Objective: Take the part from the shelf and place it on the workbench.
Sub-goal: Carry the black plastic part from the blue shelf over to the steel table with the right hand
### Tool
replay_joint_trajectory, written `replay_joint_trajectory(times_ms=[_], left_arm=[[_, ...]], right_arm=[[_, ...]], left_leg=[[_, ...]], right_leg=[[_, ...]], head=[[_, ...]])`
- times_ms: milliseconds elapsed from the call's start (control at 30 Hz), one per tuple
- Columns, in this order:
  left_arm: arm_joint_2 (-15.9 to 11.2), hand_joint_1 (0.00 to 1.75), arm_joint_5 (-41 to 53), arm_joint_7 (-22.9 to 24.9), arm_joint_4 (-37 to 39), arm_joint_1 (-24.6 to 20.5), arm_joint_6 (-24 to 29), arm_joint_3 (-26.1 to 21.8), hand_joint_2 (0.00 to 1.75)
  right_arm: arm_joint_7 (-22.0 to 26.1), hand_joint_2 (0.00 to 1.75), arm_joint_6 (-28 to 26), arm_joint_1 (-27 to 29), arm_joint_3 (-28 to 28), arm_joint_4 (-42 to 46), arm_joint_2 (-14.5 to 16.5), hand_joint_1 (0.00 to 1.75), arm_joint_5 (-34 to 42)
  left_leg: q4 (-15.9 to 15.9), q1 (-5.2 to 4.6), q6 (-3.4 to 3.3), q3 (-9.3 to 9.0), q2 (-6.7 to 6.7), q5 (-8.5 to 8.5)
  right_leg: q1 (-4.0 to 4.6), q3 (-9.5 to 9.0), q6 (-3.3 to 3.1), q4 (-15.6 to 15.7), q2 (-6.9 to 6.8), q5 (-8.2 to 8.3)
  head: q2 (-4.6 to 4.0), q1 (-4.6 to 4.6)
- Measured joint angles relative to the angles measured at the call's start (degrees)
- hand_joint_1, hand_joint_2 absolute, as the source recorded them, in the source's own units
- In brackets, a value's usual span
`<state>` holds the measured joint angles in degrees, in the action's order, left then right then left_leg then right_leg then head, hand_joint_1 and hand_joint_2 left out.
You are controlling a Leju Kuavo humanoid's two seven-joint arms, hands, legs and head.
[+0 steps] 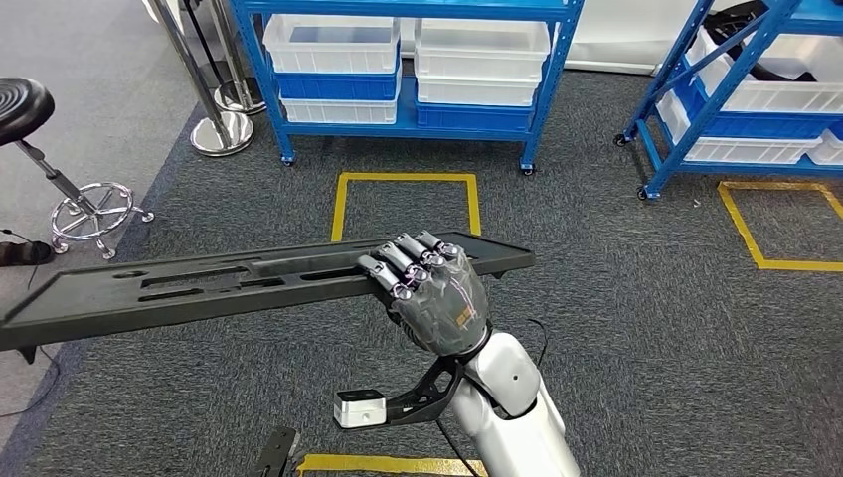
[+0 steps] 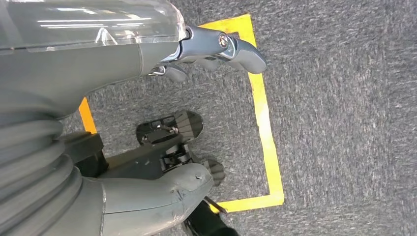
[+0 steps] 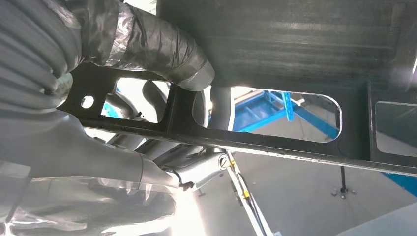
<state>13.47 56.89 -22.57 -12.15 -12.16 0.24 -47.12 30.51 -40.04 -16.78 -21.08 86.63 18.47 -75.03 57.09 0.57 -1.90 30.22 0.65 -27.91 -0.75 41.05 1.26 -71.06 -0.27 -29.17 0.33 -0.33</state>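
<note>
Item one, nearest me: my right hand (image 1: 434, 294), dark grey with a silver forearm, is coming up from the lower middle of the head view. Its fingers (image 1: 403, 260) are curling over the near edge of a long, flat, black plastic panel part with slotted cut-outs (image 1: 199, 283), and I am holding that part up off the floor. In the right wrist view I am seeing the thumb (image 3: 162, 46) pressing against one face of the part (image 3: 295, 54) while the other fingers are wrapping the opposite side through a cut-out, so the grip is closed on it.

Item two: the part itself is stretching nearly level across the head view, from the left edge to just past my right hand, hanging in the air above the grey carpet floor (image 1: 616, 328), well apart from the shelving.

Item three: my left hand (image 2: 211, 49) is hanging over the carpet in the left wrist view, fingers loosely bent and apart, gripping nothing.

Item four: yellow tape outlines are lying on the carpet, one rectangle (image 1: 406, 179) just beyond the part, another (image 1: 765, 234) off to the right.

Item five, left side: a black round stool on a chrome base (image 1: 40, 129) is standing near the carpet's edge.

Item six, farthest: a blue metal shelf rack (image 1: 408, 124) is carrying white and blue plastic bins (image 1: 333, 45); a second blue rack on castors (image 1: 696, 109) is standing to the right.
</note>
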Motion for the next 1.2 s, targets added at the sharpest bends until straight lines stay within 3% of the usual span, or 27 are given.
replay_joint_trajectory(times_ms=[67, 133, 267, 333, 400, 433, 467, 500, 567, 633, 733, 800, 900, 933, 967, 1000, 1100, 1133, 1200], left_arm=[[0.0, 0.00, 0.0, 0.0, 0.0, 0.0, 0.0, 0.0, 1.75], [0.0, 0.00, 0.0, -0.1, 0.0, 0.0, 0.0, 0.0, 1.75], [0.1, 0.00, 0.0, -0.1, 0.0, -0.1, 0.0, 0.0, 1.75], [0.1, 0.00, 0.0, -0.1, 0.0, -0.1, 0.0, 0.0, 1.75], [0.1, 0.00, 0.0, -0.2, 0.0, 0.1, 0.0, 0.0, 1.75], [0.1, 0.00, 0.0, -0.2, 0.0, 0.2, 0.0, 0.0, 1.75], [0.1, 0.00, 0.0, -0.3, 0.0, 0.2, 0.0, 0.0, 1.75], [0.1, 0.00, 0.0, -0.4, 0.0, 0.3, 0.0, 0.0, 1.75], [0.0, 0.00, -0.1, -0.7, 0.0, 0.2, -0.1, 0.0, 1.75], [0.0, 0.00, -0.1, -0.8, 0.0, 0.1, -0.1, 0.0, 1.75], [0.0, 0.00, -0.2, -0.9, 0.0, 0.3, -0.1, 0.1, 1.75], [0.0, 0.00, -0.2, -0.9, 0.0, 0.4, -0.1, 0.2, 1.75], [0.0, 0.00, -0.2, -0.9, 0.0, 0.3, -0.2, 0.3, 1.75], [0.0, 0.00, -0.2, -0.9, 0.0, 0.3, -0.2, 0.3, 1.75], [0.0, 0.00, -0.2, -0.9, 0.0, 0.4, -0.2, 0.3, 1.75], [0.0, 0.00, -0.2, -0.9, 0.0, 0.4, -0.2, 0.3, 1.75], [0.0, 0.00, -0.2, -1.0, 0.0, 0.4, -0.2, 0.4, 1.75], [0.0, 0.00, -0.2, -1.0, 0.0, 0.4, -0.2, 0.4, 1.75], [0.0, 0.00, -0.1, -1.0, 0.0, 0.5, -0.2, 0.5, 1.75]], right_arm=[[0.0, 1.75, 0.0, -0.1, -0.1, -0.1, 0.0, 1.75, 0.0], [0.0, 1.75, 0.0, -0.1, -0.2, -0.1, 0.0, 1.75, 0.0], [-0.1, 1.75, 0.0, -0.1, -0.3, -0.2, 0.1, 1.75, 0.0], [-0.4, 1.75, 0.0, -0.3, -0.5, -0.2, 0.2, 1.75, -0.1], [-1.0, 1.75, 0.0, -0.3, -0.7, -0.3, 0.1, 1.75, -0.3], [-1.3, 1.75, 0.0, -0.3, -0.9, -0.5, 0.1, 1.75, -0.3], [-1.7, 1.75, 0.0, -0.3, -1.0, -0.6, 0.1, 1.75, -0.4], [-2.0, 1.75, 0.0, -0.3, -1.2, -0.7, 0.0, 1.75, -0.4], [-2.6, 1.75, 0.0, -0.5, -1.6, -0.8, 0.0, 1.75, -0.6], [-3.4, 1.75, 0.0, -0.9, -2.1, -0.8, -0.1, 1.75, -1.2], [-4.4, 1.75, 0.0, -1.3, -3.0, -1.0, -0.4, 1.75, -1.1], [-4.7, 1.75, 0.0, -1.5, -3.6, -1.2, -0.8, 1.75, -0.2], [-4.7, 1.75, 0.0, -1.8, -4.2, -1.5, -1.4, 1.75, 0.4], [-4.7, 1.75, 0.0, -1.8, -4.3, -1.6, -1.6, 1.75, 0.6], [-4.7, 1.75, 0.0, -1.8, -4.4, -1.8, -1.8, 1.75, 0.6], [-4.7, 1.75, 0.0, -1.8, -4.6, -1.9, -2.0, 1.75, 0.8], [-4.6, 1.75, 0.0, -2.0, -5.0, -1.9, -2.3, 1.75, 1.4], [-4.6, 1.75, 0.0, -2.1, -5.3, -1.9, -2.3, 1.75, 1.6], [-4.5, 1.75, 0.0, -2.2, -5.7, -1.9, -2.3, 1.75, 1.8]], left_leg=[[0.6, -0.15, 0.28, 0.34, -0.05, -0.16], [1.1, -0.32, 0.83, 0.81, -0.03, -0.23], [2.0, -0.29, 2.12, 1.44, -0.06, -1.05], [6.8, -0.06, 2.72, 3.59, -0.16, -4.05], [14.2, 0.15, 3.19, 6.98, -0.16, -7.27], [16.4, 0.23, 3.35, 7.97, -0.16, -7.64], [16.5, 0.30, 3.46, 7.99, -0.15, -6.90], [14.3, 0.40, 3.50, 6.91, -0.14, -5.15], [6.6, 0.50, 3.41, 3.26, -0.17, -1.45], [1.9, 0.33, 2.94, 1.26, -0.28, -0.13], [1.1, 0.23, 1.82, 1.50, -0.36, 0.31], [0.7, 0.38, 0.87, 1.61, -0.30, 0.93], [0.6, 0.26, 0.16, 2.10, -0.24, 1.38], [0.7, 0.21, 0.09, 2.29, -0.23, 1.43], [0.8, 0.17, 0.06, 2.44, -0.23, 1.46], [1.0, 0.16, 0.08, 2.54, -0.23, 1.44], [1.6, -0.06, 0.55, 2.71, -0.04, 1.14], [1.8, -0.20, 0.83, 2.80, 0.13, 1.07], [1.8, -0.41, 1.43, 2.92, 0.75, 1.08]], right_leg=[[0.22, -4.45, -0.69, 7.3, -0.01, 2.32], [0.52, -6.26, -1.28, 10.9, 0.00, 2.67], [0.21, -6.30, -2.18, 11.8, 0.02, 3.01], [-0.01, -6.27, -2.64, 12.1, -0.09, 3.30], [0.02, -6.03, -2.79, 12.1, -0.10, 3.40], [0.03, -5.95, -2.80, 12.0, -0.09, 3.44], [0.01, -5.90, -2.81, 11.9, -0.08, 3.46], [-0.01, -5.89, -2.79, 11.8, -0.05, 3.47], [0.04, -5.82, -2.57, 11.6, -0.01, 3.49], [0.20, -5.47, -1.99, 11.4, 0.06, 3.69], [0.20, -5.03, -0.89, 11.5, 0.07, 4.15], [0.11, -4.16, -0.43, 9.5, 0.14, 2.56], [0.01, 0.16, -0.08, -0.5, 0.22, -2.99], [0.00, 1.32, -0.02, -3.3, 0.21, -3.88], [-0.01, 1.56, -0.03, -4.2, 0.21, -3.70], [-0.01, 0.63, -0.11, -2.8, 0.18, -2.45], [0.32, -5.06, -0.85, 7.8, -1.04, 1.84], [0.47, -6.03, -1.12, 10.0, -1.42, 2.27], [0.71, -6.11, -1.55, 11.0, -1.19, 2.28]], head=[[0.00, 0.00], [0.00, -0.01], [0.00, -0.01], [0.00, -0.02], [0.00, -0.02], [0.00, -0.02], [0.00, -0.02], [0.00, -0.02], [0.00, -0.02], [0.00, -0.02], [0.00, -0.01], [0.00, -0.01], [0.00, 0.00], [0.00, 0.00], [0.00, 0.00], [0.00, 0.00], [0.00, 0.01], [0.00, 0.00], [0.00, 0.01]])
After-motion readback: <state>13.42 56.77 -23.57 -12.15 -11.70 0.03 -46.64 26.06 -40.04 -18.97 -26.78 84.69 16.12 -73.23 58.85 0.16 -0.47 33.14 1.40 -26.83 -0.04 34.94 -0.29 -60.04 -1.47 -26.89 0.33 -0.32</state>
